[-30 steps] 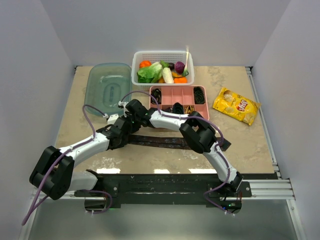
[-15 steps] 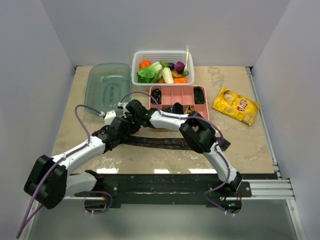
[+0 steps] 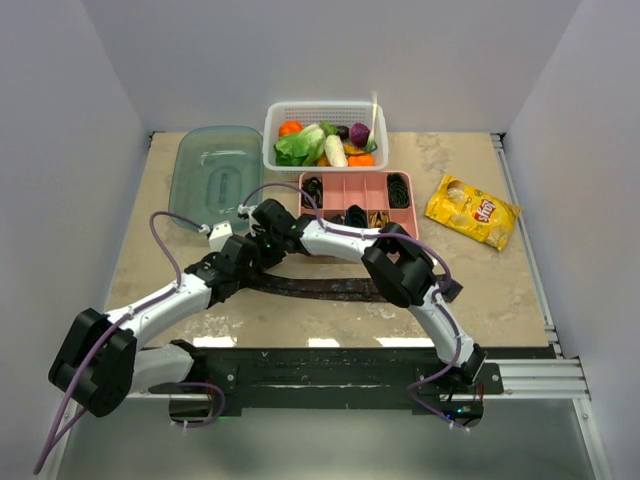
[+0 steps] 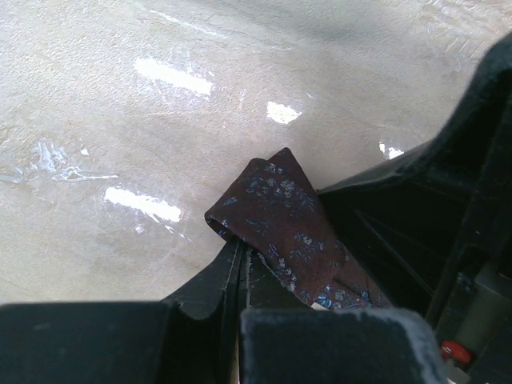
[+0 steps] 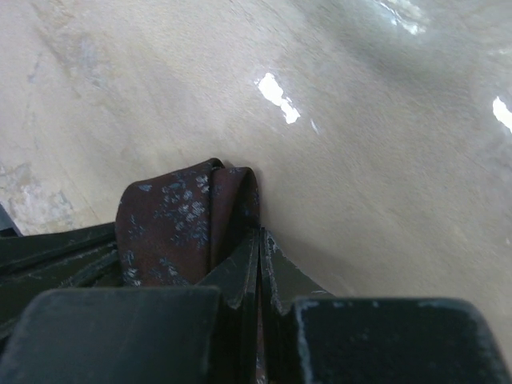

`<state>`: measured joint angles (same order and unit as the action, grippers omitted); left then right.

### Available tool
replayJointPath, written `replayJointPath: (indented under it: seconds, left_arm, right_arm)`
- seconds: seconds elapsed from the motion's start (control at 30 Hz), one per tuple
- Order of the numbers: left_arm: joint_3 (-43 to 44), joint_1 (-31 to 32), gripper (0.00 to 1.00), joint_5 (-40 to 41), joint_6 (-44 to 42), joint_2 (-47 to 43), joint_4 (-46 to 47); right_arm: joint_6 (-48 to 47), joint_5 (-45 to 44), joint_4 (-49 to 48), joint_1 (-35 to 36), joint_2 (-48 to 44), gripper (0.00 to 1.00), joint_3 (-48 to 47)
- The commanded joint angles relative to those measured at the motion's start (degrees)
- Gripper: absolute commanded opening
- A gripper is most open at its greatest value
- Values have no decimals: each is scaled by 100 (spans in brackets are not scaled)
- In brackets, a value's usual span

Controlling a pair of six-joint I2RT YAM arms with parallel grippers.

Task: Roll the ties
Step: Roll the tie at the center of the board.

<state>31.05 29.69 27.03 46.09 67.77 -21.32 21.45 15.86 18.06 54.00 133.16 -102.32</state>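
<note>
Jaws of left gripper [image 4: 240,246] and right gripper [image 5: 260,238] both clamped on one maroon tie [image 4: 280,216], floral-patterned fabric, folded end, glossy marbled table [image 4: 120,96]

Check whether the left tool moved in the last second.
Yes. The left tool, shut on the dark maroon necktie, rose slightly.

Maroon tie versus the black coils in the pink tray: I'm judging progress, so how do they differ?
The maroon tie lies stretched along the table; the black coils are rolled up. The tie's end is pinched by the shut left gripper and right gripper; the coils sit untouched in the pink tray. Both are dark.
</note>
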Motion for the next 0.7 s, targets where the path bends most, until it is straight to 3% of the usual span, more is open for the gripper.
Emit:
replayJointPath:
  seconds: [0.0, 0.27, 0.47, 0.67]
  left_arm:
    - [-11, 28, 0, 119, 199, 114, 251]
    - [-125, 37, 0, -206, 190, 167, 497]
    - [-440, 72, 0, -434, 59, -526, 830]
    - [-450, 72, 0, -382, 102, -467, 752]
  right_arm:
    - [-141, -320, 444, -30, -528, 2, -121]
    - [-185, -461, 593, -47, -616, 2, -165]
    - [-194, -452, 566, -65, -687, 3, -199]
    - [-80, -689, 366, -117, -818, 2, -51]
